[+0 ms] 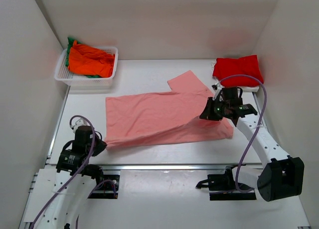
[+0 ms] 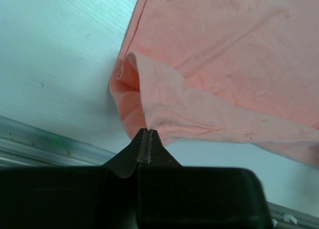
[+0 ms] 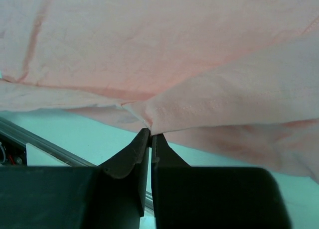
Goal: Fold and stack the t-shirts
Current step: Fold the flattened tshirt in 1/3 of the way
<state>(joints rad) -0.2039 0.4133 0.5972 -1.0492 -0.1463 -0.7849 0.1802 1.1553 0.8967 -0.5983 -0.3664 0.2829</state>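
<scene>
A large salmon-pink t-shirt (image 1: pixel 159 114) is spread across the middle of the table, one sleeve pointing to the back right. My left gripper (image 1: pixel 102 145) is shut on its near left corner; in the left wrist view the hem (image 2: pixel 149 107) bunches at the closed fingertips (image 2: pixel 147 131). My right gripper (image 1: pixel 204 114) is shut on the shirt's near edge, toward its right end, and holds it lifted off the table, the cloth (image 3: pixel 209 104) draping from the tips (image 3: pixel 150 133). A folded red t-shirt (image 1: pixel 238 68) lies at the back right. Orange (image 1: pixel 90 61) and green (image 1: pixel 71 42) t-shirts lie in the basket.
A white latticed basket (image 1: pixel 110 74) stands at the back left against the white wall. Metal rails (image 1: pixel 164 166) run along the table's near edge. Purple cables (image 1: pixel 249 139) loop over both arms.
</scene>
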